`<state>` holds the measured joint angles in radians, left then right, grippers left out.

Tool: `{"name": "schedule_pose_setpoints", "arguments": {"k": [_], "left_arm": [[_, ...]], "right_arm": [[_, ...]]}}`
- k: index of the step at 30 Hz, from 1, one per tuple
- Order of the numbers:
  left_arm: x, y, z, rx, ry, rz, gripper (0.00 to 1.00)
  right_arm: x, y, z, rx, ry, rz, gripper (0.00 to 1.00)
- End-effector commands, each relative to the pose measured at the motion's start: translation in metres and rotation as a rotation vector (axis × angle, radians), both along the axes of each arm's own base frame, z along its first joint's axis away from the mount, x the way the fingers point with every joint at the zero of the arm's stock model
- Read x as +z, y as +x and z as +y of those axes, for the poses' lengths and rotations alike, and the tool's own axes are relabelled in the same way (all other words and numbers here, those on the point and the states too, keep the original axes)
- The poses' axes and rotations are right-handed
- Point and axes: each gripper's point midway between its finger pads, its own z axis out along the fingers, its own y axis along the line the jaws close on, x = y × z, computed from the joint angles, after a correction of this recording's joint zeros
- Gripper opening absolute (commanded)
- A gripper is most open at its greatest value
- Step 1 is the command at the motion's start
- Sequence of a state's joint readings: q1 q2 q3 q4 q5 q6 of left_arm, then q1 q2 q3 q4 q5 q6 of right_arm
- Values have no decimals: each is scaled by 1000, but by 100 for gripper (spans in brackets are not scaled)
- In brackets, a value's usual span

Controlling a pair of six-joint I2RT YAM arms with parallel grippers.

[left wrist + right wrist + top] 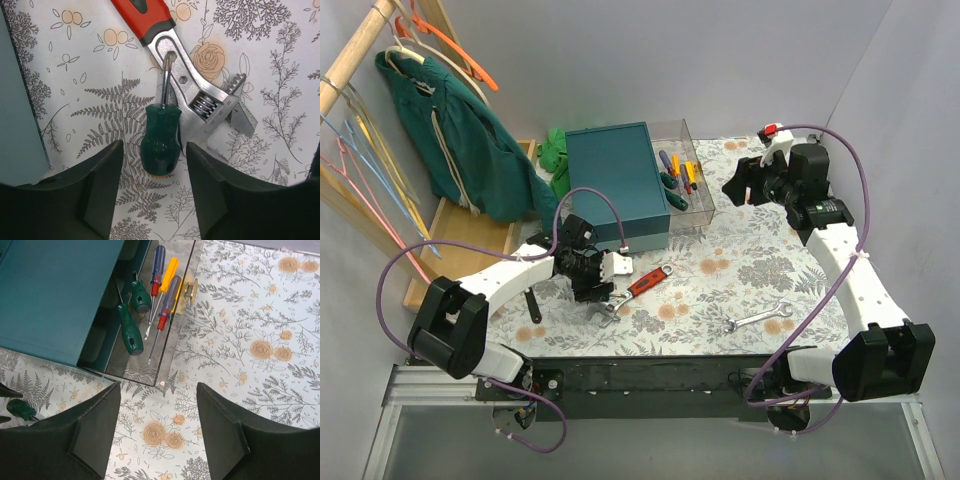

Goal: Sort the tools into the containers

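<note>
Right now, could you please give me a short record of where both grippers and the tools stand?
left gripper: open, straddling the stubby green screwdriver, not gripping it yet
stubby green screwdriver: flat on the table, tip over the red-handled adjustable wrench
right gripper: open, empty, above the table near the clear drawer
clear drawer: holds several screwdrivers, pulled out of the teal box
silver spanner: on the table, unsorted
</note>
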<state>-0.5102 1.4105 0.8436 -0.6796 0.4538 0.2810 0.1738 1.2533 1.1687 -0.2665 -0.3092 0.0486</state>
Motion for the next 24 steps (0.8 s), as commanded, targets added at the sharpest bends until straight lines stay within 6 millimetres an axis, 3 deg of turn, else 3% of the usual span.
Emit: {"name": "schedule_pose_setpoints", "arguments": {"k": [1,11,14,16,20,24], "left_arm": [[-7,5,-4,-9,6,-32,48],[-30,-7,10,-31,74,-11,39],[-22,-3,1,-21,57,3,25],[-10,-8,-6,-27,27,49,19],[48,-3,-27,-77,-87,17,6],[98,-9,-40,-147,-191,-28,2]], "right_arm": [[3,-3,-3,-6,21,-17,70],[-4,-3,-9,-23,35,-2,69],[-2,-2,-11,-30,33,-3,69],[-2,-1,-12,-30,29,-2,69],[-2,2,-14,-39,21,-4,69],[-2,4,-15,-41,17,-4,69]]}}
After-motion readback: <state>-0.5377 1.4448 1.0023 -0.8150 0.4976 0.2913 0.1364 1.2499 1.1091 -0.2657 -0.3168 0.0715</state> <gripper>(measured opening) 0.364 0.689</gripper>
